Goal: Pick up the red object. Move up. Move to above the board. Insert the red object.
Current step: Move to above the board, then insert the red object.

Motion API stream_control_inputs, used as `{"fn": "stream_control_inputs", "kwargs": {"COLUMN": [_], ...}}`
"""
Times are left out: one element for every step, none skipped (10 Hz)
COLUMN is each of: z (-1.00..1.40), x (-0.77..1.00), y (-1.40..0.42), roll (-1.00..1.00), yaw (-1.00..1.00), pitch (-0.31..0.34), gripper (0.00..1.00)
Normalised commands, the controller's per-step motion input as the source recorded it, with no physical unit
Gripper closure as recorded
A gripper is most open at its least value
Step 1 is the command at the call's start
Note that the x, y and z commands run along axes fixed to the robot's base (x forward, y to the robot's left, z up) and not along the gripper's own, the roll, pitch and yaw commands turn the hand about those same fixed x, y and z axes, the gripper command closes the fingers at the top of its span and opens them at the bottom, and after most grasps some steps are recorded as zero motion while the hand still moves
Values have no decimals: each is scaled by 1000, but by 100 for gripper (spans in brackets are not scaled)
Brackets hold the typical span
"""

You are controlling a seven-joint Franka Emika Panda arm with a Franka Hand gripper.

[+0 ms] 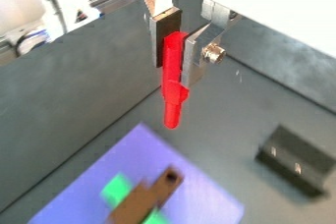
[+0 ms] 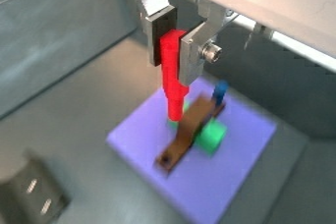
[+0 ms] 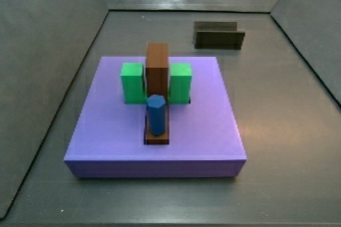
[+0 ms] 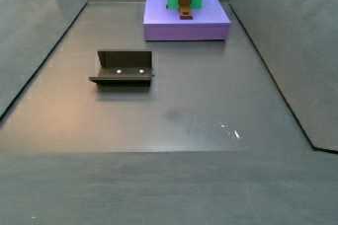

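Wrist views are showing my gripper (image 1: 180, 39) pinching the red object (image 1: 172, 79) upright, hanging high over the board (image 2: 197, 164); I am judging it best kept vertical while lining up beside the brown block (image 2: 187, 135).

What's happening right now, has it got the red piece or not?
Yes. In both wrist views the gripper is shut on the red object, which hangs below the fingers, held up off the floor. The board lies below it, carrying the brown block, green blocks and a blue peg. The red object is not yet inserted. The fixture stands apart on the floor. Neither side view shows the gripper.
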Motion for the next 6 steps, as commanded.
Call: {"fn": "stream_control_inputs", "kwargs": {"z": [87, 50, 0, -231, -380, -246], "x": [280, 155, 0, 0, -14, -40], "y": [-544, -182, 0, 0, 0, 0], "roll": [22, 19, -6, -164, -227, -79], "yaw": [13, 6, 0, 0, -29, -40], "pitch": [167, 150, 0, -16, -29, -4], "gripper": [100, 100, 100, 100, 100, 100]}}
